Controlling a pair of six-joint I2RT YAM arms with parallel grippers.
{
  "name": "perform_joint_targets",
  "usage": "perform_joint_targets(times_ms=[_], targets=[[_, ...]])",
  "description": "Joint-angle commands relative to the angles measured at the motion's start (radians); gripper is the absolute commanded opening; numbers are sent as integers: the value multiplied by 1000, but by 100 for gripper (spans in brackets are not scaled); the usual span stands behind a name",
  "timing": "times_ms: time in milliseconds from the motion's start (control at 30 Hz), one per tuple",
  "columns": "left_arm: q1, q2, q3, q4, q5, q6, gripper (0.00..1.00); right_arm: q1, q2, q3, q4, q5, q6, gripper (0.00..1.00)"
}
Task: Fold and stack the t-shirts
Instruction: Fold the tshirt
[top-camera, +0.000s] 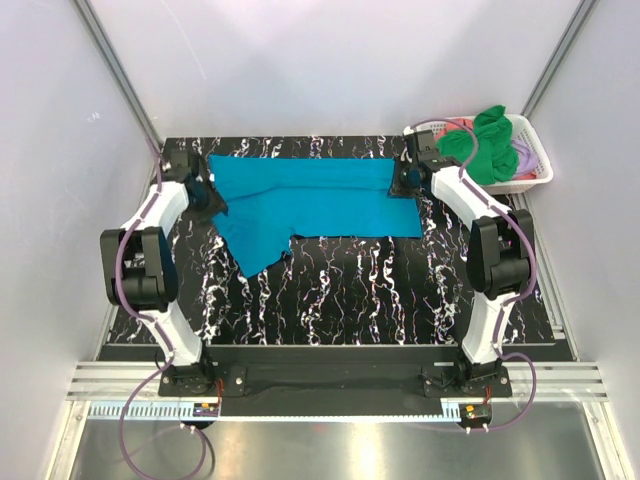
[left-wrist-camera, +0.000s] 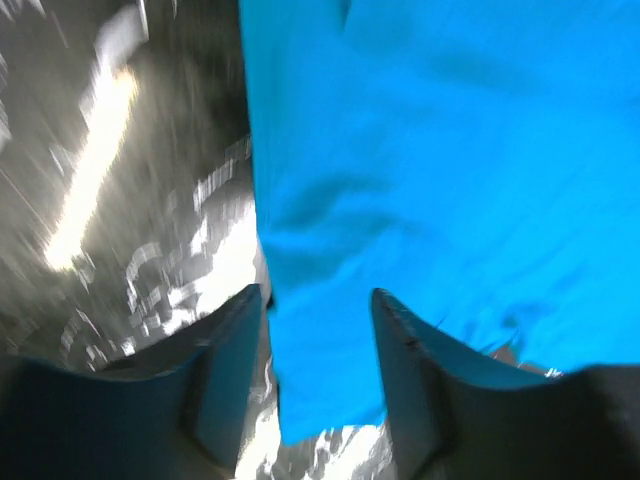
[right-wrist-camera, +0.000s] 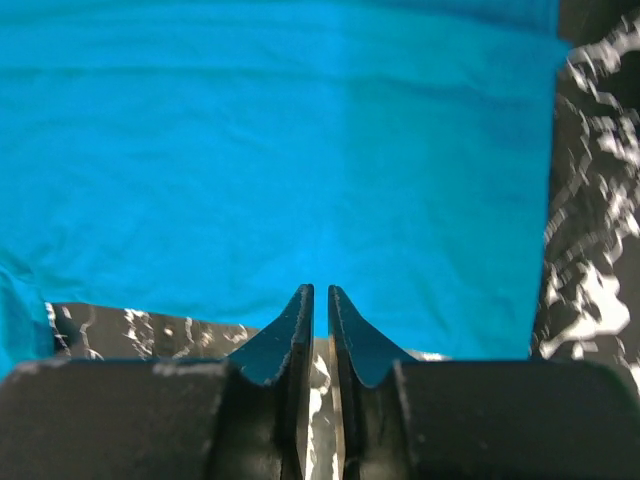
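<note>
Soft matt cloth of the teal-blue t-shirt (top-camera: 310, 200), smooth with a few creases, shiny black table top (top-camera: 380, 290) with white marble streaks, smooth white plastic lattice basket (top-camera: 537, 178), soft cloth of the green t-shirt (top-camera: 487, 140), ridged silver metal rails (top-camera: 330, 385)

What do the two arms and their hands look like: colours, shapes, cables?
The left arm and the right arm have white rounded links and bulky black joints. A thin purple cable runs along each to its black base. The left hand and the right hand are black, each with two curved fingers tapering to a tip.
</note>
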Motion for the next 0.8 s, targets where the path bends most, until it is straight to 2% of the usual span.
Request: perform_joint_targets(times_ms=[0,233,367,600,700,767], targets=[[-12,-62,-99,-10,114,-57,55,-22,-16,2,-85,88,35,18],[-37,-98,-234,4,132,-132,56,-17,-17,-40,-159,134,17,18],[-42,-126,-309,65,138,-172,60,-16,-19,-89,-148,157,20,19],[-89,-85,-320,62,102,-172,61,-16,37,-93,-131,171,7,19],[-92,-77,-338,79,74,-179,55,-16,61,-104,-122,169,4,19],[-92,-62,-345,84,92,-175,42,-14,72,-109,-124,174,7,19]])
